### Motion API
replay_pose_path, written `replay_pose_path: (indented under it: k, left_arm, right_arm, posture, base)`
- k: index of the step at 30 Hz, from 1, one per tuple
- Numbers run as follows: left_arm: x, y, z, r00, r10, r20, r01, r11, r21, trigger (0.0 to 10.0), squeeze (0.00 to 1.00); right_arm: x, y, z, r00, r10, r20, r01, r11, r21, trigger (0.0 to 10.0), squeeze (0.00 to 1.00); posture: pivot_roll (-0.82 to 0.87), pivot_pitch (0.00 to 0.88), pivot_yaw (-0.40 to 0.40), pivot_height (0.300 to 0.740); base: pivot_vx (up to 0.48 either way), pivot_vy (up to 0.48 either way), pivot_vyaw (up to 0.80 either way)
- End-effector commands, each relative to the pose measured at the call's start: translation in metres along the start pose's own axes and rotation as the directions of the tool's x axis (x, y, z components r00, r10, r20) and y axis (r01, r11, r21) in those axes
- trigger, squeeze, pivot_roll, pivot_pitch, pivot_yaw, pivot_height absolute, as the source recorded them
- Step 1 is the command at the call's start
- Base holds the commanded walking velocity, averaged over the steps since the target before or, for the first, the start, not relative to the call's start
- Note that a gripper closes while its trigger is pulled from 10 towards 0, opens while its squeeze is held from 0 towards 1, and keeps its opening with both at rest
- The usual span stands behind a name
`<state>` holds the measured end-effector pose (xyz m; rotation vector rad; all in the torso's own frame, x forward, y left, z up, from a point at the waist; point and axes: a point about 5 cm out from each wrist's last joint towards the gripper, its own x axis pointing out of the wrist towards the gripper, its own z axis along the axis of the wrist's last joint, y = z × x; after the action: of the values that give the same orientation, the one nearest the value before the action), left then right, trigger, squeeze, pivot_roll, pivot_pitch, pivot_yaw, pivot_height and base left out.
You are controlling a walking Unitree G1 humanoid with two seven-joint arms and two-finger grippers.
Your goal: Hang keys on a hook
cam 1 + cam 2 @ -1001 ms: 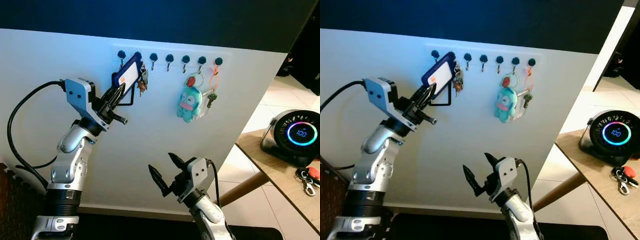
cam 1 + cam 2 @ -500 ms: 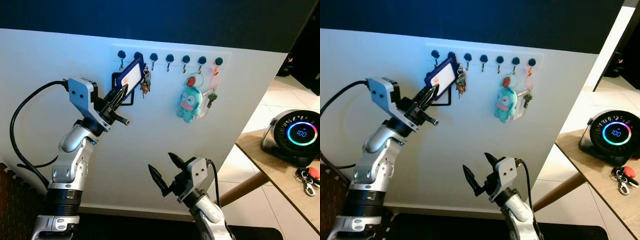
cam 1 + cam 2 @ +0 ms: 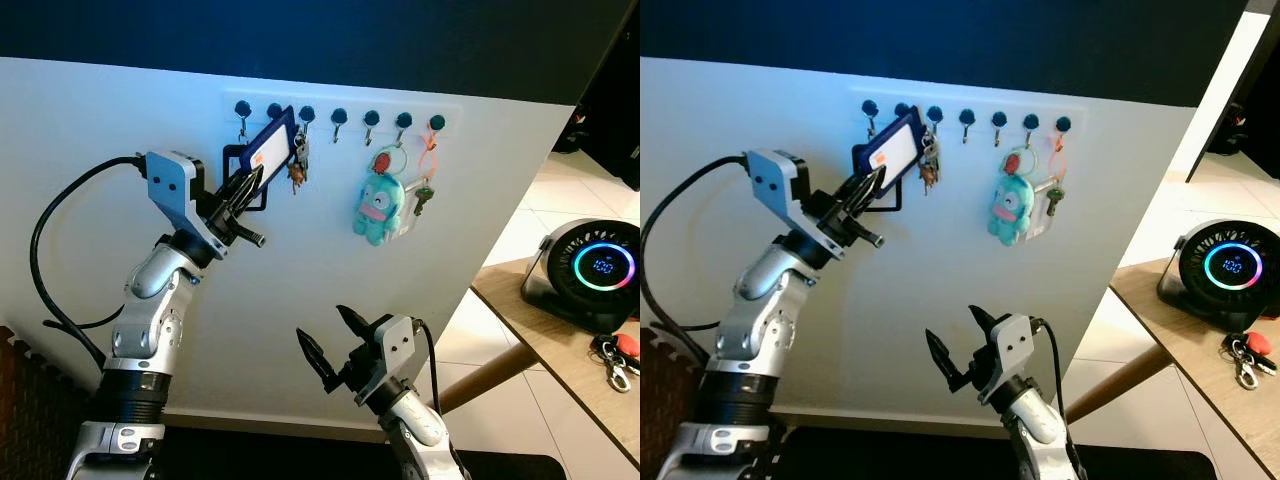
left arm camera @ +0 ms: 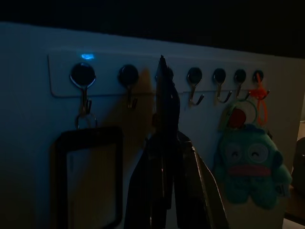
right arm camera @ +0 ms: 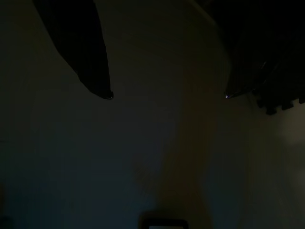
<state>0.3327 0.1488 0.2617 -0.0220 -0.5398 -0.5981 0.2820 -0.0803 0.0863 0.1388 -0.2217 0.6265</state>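
Observation:
My left gripper (image 3: 250, 181) is shut on a blue card holder (image 3: 268, 150) with a bunch of keys (image 3: 297, 166) dangling from it. I hold it up against the white wall, its top close to the third hook (image 3: 307, 114) of the hook rail (image 3: 340, 104). In the left wrist view the holder (image 4: 165, 114) stands edge-on between my fingers (image 4: 202, 188), in front of that hook. A black-framed card holder (image 4: 88, 176) hangs from the first hook. My right gripper (image 3: 323, 327) stays low and open, holding nothing.
A teal plush keyring (image 3: 378, 208) and a key on an orange loop (image 3: 427, 170) hang from the right-hand hooks. At the right a wooden table (image 3: 540, 335) carries a round black device with a lit display (image 3: 598, 268) and red-tagged keys (image 3: 618, 355).
My left gripper has carried the blue card holder and keys slightly rightward along the rail, toward the third hook. The right arm has not moved.

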Motion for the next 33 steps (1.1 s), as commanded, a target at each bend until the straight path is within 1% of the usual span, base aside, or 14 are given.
replay_pose_path:
  k: [1, 5, 11, 15, 16, 17, 21, 22, 23, 24, 29, 32, 33]
  left_arm:
    - [0.006, -0.005, 0.002, 1.000, -0.019, 0.023, 0.019, 1.000, 0.004, 10.0, 0.00]
    - [0.005, -0.006, 0.002, 0.999, -0.022, 0.025, 0.022, 1.000, 0.005, 10.0, 0.00]
    - [0.003, -0.011, 0.002, 0.998, -0.050, 0.026, 0.050, 0.999, -0.003, 10.0, 0.00]
    - [0.002, -0.019, 0.000, 0.996, -0.082, 0.021, 0.082, 0.996, -0.020, 10.0, 0.00]
    - [0.002, -0.019, 0.000, 0.996, -0.082, 0.021, 0.082, 0.996, -0.020, 10.0, 0.00]
    - [0.001, -0.025, -0.002, 0.995, -0.100, 0.018, 0.101, 0.994, -0.031, 10.0, 0.00]
    - [0.001, -0.029, -0.003, 0.994, -0.112, 0.016, 0.112, 0.993, -0.037, 10.0, 0.00]
    - [0.000, -0.034, -0.006, 0.992, -0.123, 0.009, 0.124, 0.991, -0.044, 10.0, 0.00]
    - [0.000, -0.034, -0.006, 0.992, -0.123, 0.009, 0.124, 0.991, -0.044, 10.0, 0.00]
    - [0.000, -0.038, -0.008, 0.991, -0.131, 0.002, 0.131, 0.990, -0.049, 10.0, 0.00]
    - [0.000, -0.040, -0.011, 0.990, -0.139, -0.007, 0.138, 0.989, -0.049, 10.0, 0.00]
    - [-0.001, -0.044, -0.018, 0.986, -0.155, -0.052, 0.154, 0.987, -0.035, 10.0, 0.00]
    - [-0.001, -0.044, -0.018, 0.986, -0.155, -0.052, 0.154, 0.987, -0.035, 10.0, 0.00]
  right_arm:
    - [-0.002, -0.002, -0.002, 1.000, -0.011, -0.015, 0.011, 1.000, 0.003, 10.0, 0.00]
    - [-0.002, -0.002, -0.002, 1.000, -0.012, -0.014, 0.012, 1.000, 0.003, 10.0, 0.00]
    - [-0.003, -0.003, -0.002, 1.000, -0.012, -0.018, 0.012, 1.000, 0.003, 10.0, 0.00]
    - [-0.003, -0.002, -0.003, 1.000, -0.009, -0.019, 0.010, 1.000, 0.002, 10.0, 0.00]
    - [-0.003, -0.002, -0.003, 1.000, -0.009, -0.019, 0.010, 1.000, 0.002, 10.0, 0.00]
    - [-0.003, -0.002, -0.003, 1.000, -0.009, -0.020, 0.009, 1.000, 0.002, 10.0, 0.00]
    - [-0.003, -0.002, -0.003, 1.000, -0.009, -0.020, 0.009, 1.000, 0.002, 10.0, 0.00]
    - [-0.003, -0.002, -0.003, 1.000, -0.009, -0.021, 0.009, 1.000, 0.002, 10.0, 0.00]
    - [-0.003, -0.002, -0.003, 1.000, -0.009, -0.021, 0.009, 1.000, 0.002, 10.0, 0.00]
    - [-0.003, -0.002, -0.004, 1.000, -0.008, -0.023, 0.008, 1.000, 0.002, 10.0, 0.00]
    - [-0.003, -0.002, -0.004, 1.000, -0.008, -0.024, 0.008, 1.000, 0.002, 10.0, 0.00]
    - [-0.004, -0.002, -0.005, 1.000, -0.007, -0.030, 0.007, 1.000, -0.001, 10.0, 0.00]
    - [-0.004, -0.002, -0.005, 1.000, -0.007, -0.030, 0.007, 1.000, -0.001, 10.0, 0.00]
  posture:
    - [0.10, 0.058, -0.054, 0.740]
    - [0.10, 0.060, -0.055, 0.740]
    - [0.11, 0.062, -0.057, 0.740]
    - [0.11, 0.061, -0.057, 0.740]
    - [0.11, 0.061, -0.057, 0.740]
    - [0.11, 0.061, -0.057, 0.740]
    - [0.11, 0.061, -0.057, 0.740]
    - [0.11, 0.062, -0.057, 0.740]
    - [0.11, 0.062, -0.057, 0.740]
    - [0.11, 0.062, -0.057, 0.740]
    - [0.11, 0.063, -0.057, 0.740]
    - [0.11, 0.064, -0.057, 0.740]
    - [0.11, 0.064, -0.057, 0.740]
  base:
    - [0.000, 0.000, 0.00]
    - [0.000, 0.000, 0.00]
    - [0.000, 0.000, 0.00]
    - [0.000, 0.000, 0.00]
    - [0.000, 0.000, 0.00]
    - [0.000, 0.000, 0.00]
    - [0.000, 0.000, 0.00]
    - [0.000, 0.000, 0.00]
    - [0.000, 0.000, 0.00]
    - [0.000, 0.000, 0.00]
    - [0.000, 0.000, 0.00]
    - [0.000, 0.000, 0.00]
    - [0.000, 0.000, 0.00]
